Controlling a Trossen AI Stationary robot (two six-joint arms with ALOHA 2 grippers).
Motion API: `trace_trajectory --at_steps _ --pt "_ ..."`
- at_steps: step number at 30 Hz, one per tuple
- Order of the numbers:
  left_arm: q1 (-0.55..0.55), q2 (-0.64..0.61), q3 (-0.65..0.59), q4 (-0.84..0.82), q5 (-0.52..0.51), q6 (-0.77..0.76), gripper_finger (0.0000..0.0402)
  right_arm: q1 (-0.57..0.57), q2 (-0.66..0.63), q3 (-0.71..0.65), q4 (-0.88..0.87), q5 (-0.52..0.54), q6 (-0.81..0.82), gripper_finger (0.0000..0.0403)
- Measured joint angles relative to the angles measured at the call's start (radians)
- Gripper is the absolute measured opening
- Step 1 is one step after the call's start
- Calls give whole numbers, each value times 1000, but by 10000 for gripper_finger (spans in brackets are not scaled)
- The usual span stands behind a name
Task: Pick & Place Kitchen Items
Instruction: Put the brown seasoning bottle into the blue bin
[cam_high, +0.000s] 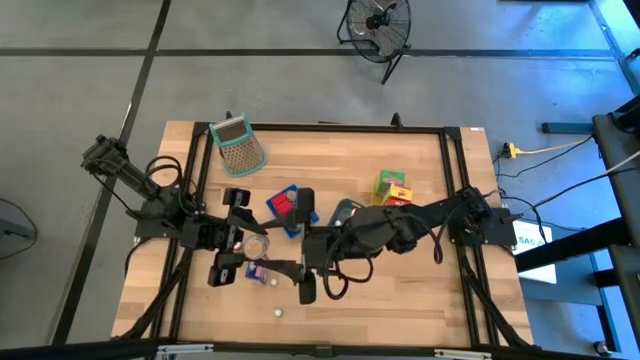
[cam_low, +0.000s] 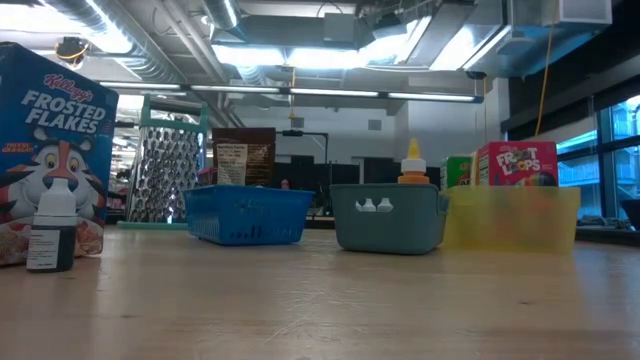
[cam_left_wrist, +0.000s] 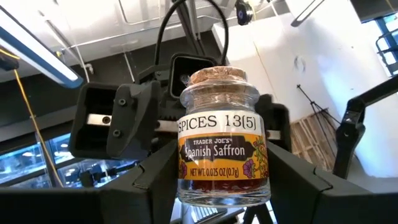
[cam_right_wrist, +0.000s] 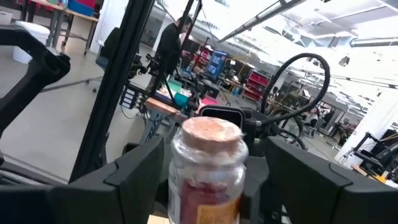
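Observation:
A small glass spice jar (cam_left_wrist: 224, 146) with a cork stopper and a yellow "Spanish Saffron" label hangs in the air over the table's near middle (cam_high: 255, 245). My left gripper (cam_left_wrist: 224, 190) is shut on it, reaching in from the table's left. My right gripper (cam_right_wrist: 208, 180) faces it from the right, open, with one finger on each side of the same jar (cam_right_wrist: 208, 168). The low view shows neither gripper nor the jar. My left gripper pinches the jar's lower body (cam_left_wrist: 186, 180) between its two fingers, at the sides of the label. The fingers come from the table's left, slanting upward. The jar stands cork up, lifted clear of the table. My right gripper's fingers (cam_right_wrist: 140, 171) flank the jar below its cork; I cannot tell whether they touch the glass.
A blue tray (cam_high: 285, 205), a teal tray (cam_high: 345, 212) and a yellow tray with boxes (cam_high: 393, 188) stand mid-table, behind the grippers. A grater (cam_high: 238, 143) stands at the far left. A cereal box (cam_low: 50, 150) and a small bottle (cam_low: 52, 235) stand close to the low camera.

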Motion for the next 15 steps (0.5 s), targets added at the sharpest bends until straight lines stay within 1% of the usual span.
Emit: trace_trajectory --at_steps 10,13,15 --pt "43 0 0 8 43 -43 196 -18 0 0 -20 -2 7 279" --pt "52 0 0 8 45 -52 196 -22 0 0 -21 -5 8 269" --pt "58 0 0 8 45 -57 196 -27 0 0 -23 -29 14 254"
